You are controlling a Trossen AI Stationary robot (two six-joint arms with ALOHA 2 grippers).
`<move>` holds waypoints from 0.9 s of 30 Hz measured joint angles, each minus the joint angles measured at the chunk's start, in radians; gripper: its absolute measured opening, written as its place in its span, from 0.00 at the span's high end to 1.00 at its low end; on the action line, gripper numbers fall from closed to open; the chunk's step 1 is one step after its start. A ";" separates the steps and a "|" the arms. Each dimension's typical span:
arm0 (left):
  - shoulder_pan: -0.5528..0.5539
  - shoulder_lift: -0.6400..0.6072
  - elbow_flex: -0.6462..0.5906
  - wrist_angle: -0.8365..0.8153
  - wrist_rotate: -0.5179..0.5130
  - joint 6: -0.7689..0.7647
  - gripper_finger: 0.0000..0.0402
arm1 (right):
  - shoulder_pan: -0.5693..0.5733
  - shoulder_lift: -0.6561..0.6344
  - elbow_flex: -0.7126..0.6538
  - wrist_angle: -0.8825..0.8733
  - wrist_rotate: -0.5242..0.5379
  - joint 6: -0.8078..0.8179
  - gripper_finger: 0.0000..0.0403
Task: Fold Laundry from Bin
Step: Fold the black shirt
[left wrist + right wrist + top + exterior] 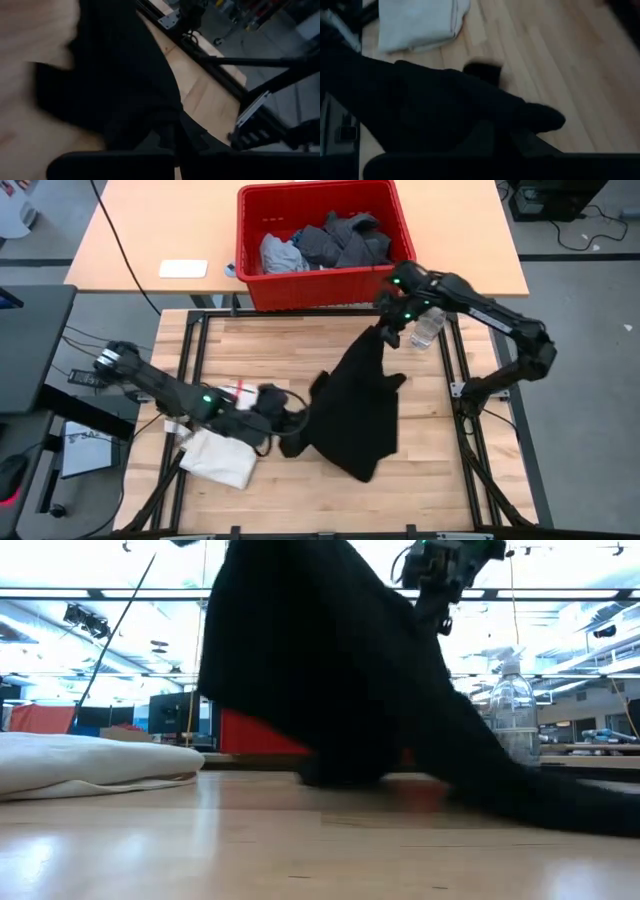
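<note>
No legible writing. Black T-shirt runs diagonally from frame centre to upper right. Right gripper pinches its upper end; left gripper clamps its lower-left edge.

My rig's two arms are black, jointed tubes; small green lights glow near the left tool and the right tool.

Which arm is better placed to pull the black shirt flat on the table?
Probably left: its pincer grips the black shirt above the middle of the table, while the right pincer holds it up near the bin.
</note>
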 joint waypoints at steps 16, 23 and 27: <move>0.072 -0.352 0.038 -0.317 0.054 0.272 1.00 | 0.053 -0.196 0.002 0.116 0.139 0.332 0.96; 0.336 -0.456 0.038 -0.475 0.088 0.343 1.00 | 0.056 -0.139 0.002 0.251 0.295 0.408 0.96; 0.587 -0.491 0.038 -0.407 0.289 0.444 0.98 | 0.055 -0.110 0.002 0.312 0.371 0.443 0.96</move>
